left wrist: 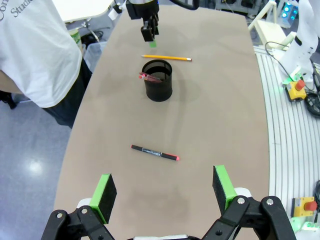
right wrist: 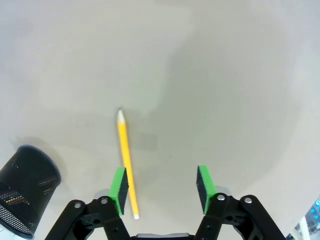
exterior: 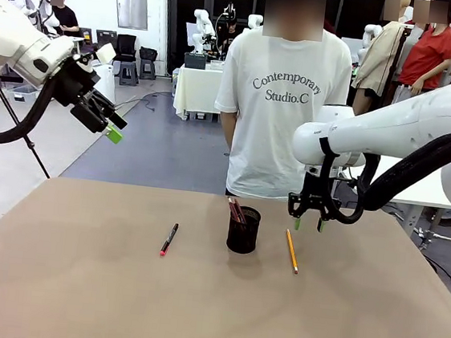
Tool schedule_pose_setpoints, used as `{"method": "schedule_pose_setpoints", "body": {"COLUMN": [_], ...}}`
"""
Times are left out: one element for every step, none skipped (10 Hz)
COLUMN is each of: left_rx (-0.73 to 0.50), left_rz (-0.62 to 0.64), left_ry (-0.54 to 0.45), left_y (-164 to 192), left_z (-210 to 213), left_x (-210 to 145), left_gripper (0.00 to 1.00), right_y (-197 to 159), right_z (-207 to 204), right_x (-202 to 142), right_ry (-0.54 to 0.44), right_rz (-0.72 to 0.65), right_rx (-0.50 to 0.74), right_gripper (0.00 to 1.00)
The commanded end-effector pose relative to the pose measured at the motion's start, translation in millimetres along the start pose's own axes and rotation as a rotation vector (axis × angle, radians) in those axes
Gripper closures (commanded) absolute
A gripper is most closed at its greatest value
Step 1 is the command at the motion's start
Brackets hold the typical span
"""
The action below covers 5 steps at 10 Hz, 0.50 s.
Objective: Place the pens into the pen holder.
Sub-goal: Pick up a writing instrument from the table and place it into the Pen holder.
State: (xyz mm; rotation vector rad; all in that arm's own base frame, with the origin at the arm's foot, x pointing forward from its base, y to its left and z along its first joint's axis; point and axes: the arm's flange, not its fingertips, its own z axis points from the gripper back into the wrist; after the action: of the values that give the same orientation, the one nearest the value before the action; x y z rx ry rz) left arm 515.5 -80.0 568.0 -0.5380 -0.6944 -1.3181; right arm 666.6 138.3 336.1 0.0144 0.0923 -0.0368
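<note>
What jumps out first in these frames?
The black mesh pen holder at the centre of the table, reddish pens already standing in it. The right gripper hangs open over the yellow pencil beside the holder; the black red-tipped pen lies alone on the holder's other side.

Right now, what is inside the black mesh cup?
Reddish-brown pens lean in the cup, their upper ends above the rim. Their lower parts and the cup's bottom are hidden by the mesh wall.

R pincer (exterior: pixel 309 223) spread above pencil (exterior: pixel 291 251) nr holder (exterior: pixel 243 230).
</note>
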Motion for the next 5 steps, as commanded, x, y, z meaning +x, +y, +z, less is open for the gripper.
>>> {"method": "schedule_pose_setpoints", "body": {"left_rx": [0.004, 0.004, 0.004, 0.004, 0.004], "left_rz": [0.000, 0.000, 0.000, 0.000, 0.000], "left_ry": [0.000, 0.000, 0.000, 0.000, 0.000], "left_y": [0, 0, 0, 0, 0], "left_z": [2, 2, 2, 2, 2], "left_x": [0, 0, 0, 0, 0], "left_gripper": [0.00, 0.00, 0.00, 0.00, 0.00], "right_y": [14, 23, 29, 32, 34], "right_z": [-8, -13, -18, -24, -29], "right_x": [-13, -18, -23, -27, -31], "right_ry": [-0.018, -0.013, -0.009, -0.015, -0.024], "right_rz": [0.028, 0.038, 0.049, 0.057, 0.054], "right_rx": [0.049, 0.044, 0.033, 0.019, 0.007], "right_gripper": [0.00, 0.00, 0.00, 0.00, 0.00]}}
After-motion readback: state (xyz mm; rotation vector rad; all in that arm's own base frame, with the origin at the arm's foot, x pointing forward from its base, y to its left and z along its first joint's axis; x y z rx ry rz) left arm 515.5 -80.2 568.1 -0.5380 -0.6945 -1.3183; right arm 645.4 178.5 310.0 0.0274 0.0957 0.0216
